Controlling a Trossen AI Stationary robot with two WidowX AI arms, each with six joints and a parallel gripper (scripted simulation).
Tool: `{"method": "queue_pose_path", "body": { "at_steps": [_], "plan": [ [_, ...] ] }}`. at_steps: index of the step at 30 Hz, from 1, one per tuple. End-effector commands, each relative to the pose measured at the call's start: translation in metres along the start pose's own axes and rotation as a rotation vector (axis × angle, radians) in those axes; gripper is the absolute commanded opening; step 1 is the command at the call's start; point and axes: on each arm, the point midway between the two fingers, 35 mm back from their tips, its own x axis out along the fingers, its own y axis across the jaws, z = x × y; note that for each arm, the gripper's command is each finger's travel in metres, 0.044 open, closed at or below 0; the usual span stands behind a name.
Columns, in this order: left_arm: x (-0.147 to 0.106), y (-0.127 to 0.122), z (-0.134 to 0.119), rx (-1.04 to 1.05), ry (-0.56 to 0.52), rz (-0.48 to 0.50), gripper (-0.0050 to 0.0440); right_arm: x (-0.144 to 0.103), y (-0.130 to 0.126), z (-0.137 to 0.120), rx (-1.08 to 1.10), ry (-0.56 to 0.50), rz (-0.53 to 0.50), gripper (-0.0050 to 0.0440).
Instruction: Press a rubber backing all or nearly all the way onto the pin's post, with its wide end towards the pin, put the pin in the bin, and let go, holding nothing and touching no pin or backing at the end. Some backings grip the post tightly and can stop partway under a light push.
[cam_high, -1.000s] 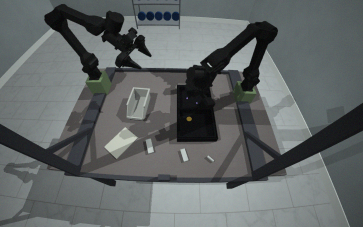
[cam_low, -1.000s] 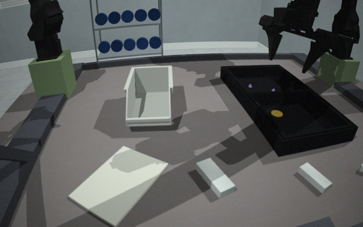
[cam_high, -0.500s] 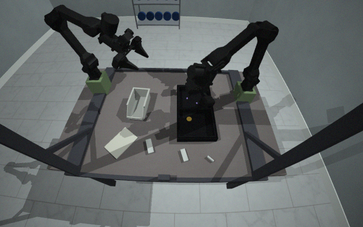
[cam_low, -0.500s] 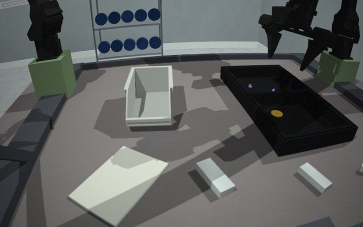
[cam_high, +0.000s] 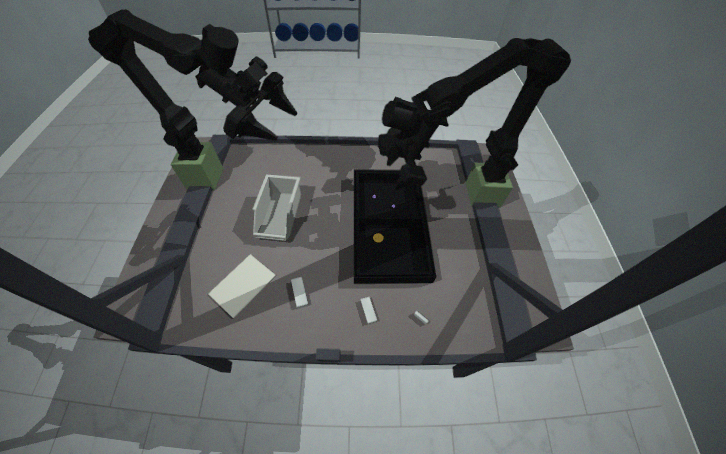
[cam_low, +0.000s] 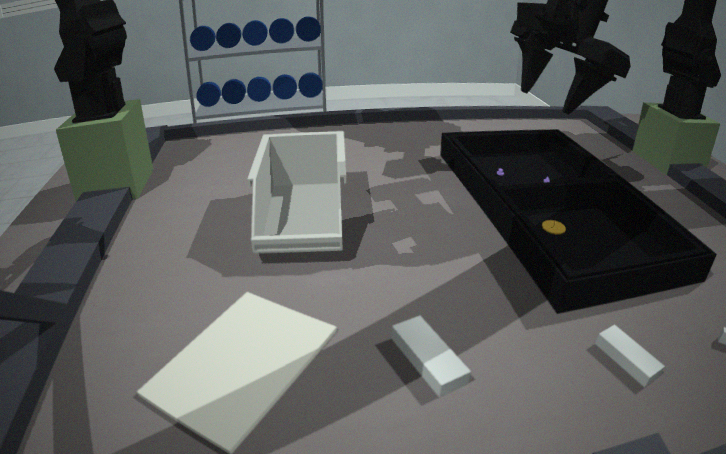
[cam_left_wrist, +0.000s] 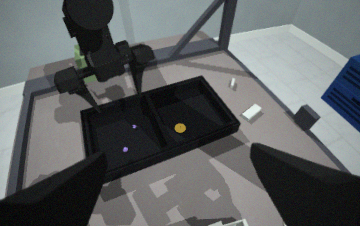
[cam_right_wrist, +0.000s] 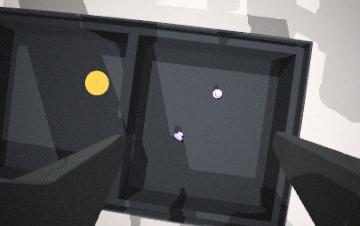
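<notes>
A yellow disc-shaped pin (cam_high: 377, 237) (cam_low: 553, 227) (cam_left_wrist: 180, 128) (cam_right_wrist: 97, 83) lies flat in one compartment of the black tray (cam_high: 393, 279) (cam_low: 631, 291). Its post is too small to make out. In the other compartment, one purple backing (cam_high: 374, 196) (cam_low: 500, 171) (cam_left_wrist: 125, 149) (cam_right_wrist: 217, 93) looks upright and another purple backing (cam_high: 393, 206) (cam_low: 546, 179) (cam_left_wrist: 134, 126) (cam_right_wrist: 179, 136) seems to lie on its side. The white bin (cam_high: 273, 236) (cam_low: 297, 245) holds nothing visible. My right gripper (cam_low: 545, 102) (cam_right_wrist: 197, 140) is open above the backings' compartment. My left gripper (cam_high: 285, 125) (cam_left_wrist: 179, 154) is open, high beyond the bin.
A cream board (cam_high: 242, 286) (cam_low: 235, 369) lies in front of the bin. White blocks (cam_high: 299, 292) (cam_high: 368, 310) and a small white piece (cam_high: 420, 317) lie along the front. A dark frame borders the table. The tray's divider and walls stand around the small parts.
</notes>
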Motion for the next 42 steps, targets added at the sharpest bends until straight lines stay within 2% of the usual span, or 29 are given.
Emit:
{"method": "queue_pose_path", "body": {
  "at_steps": [1, 12, 16, 19, 21, 27, 36, 38, 42],
  "plan": [
    [-0.004, 0.000, 0.007, -0.001, -0.023, 0.001, 0.0440, -0.006, -0.014, -0.005, 0.030, -0.013, -0.007, 0.0440],
    [-0.004, 0.000, 0.007, -0.001, -0.023, 0.001, 0.0440, -0.005, -0.014, -0.002, 0.034, -0.014, -0.011, 0.0440],
    [-0.004, -0.001, 0.011, -0.014, -0.020, 0.009, 0.0440, -0.001, -0.015, -0.002, 0.002, -0.005, -0.003, 0.0344],
    [-0.002, 0.000, 0.008, -0.065, 0.023, 0.053, 0.0440, -0.001, -0.017, 0.003, -0.090, -0.013, 0.012, 0.0272],
    [-0.002, 0.000, 0.008, -0.065, 0.023, 0.053, 0.0440, -0.001, -0.017, 0.003, -0.090, -0.013, 0.012, 0.0272],
    [-0.004, 0.001, 0.003, -0.182, 0.108, 0.184, 0.0440, 0.009, -0.021, 0.005, -0.411, 0.005, 0.066, 0.0130],
    [-0.009, 0.003, 0.001, -0.252, 0.149, 0.294, 0.0440, 0.020, -0.025, 0.010, -0.809, 0.020, 0.133, 0.0130],
    [-0.009, 0.003, 0.001, -0.252, 0.149, 0.294, 0.0440, 0.020, -0.025, 0.010, -0.809, 0.020, 0.133, 0.0130],
    [-0.011, 0.003, 0.001, -0.271, 0.157, 0.329, 0.0440, 0.027, -0.027, 0.013, -1.030, 0.029, 0.171, 0.0130]
  ]
}}
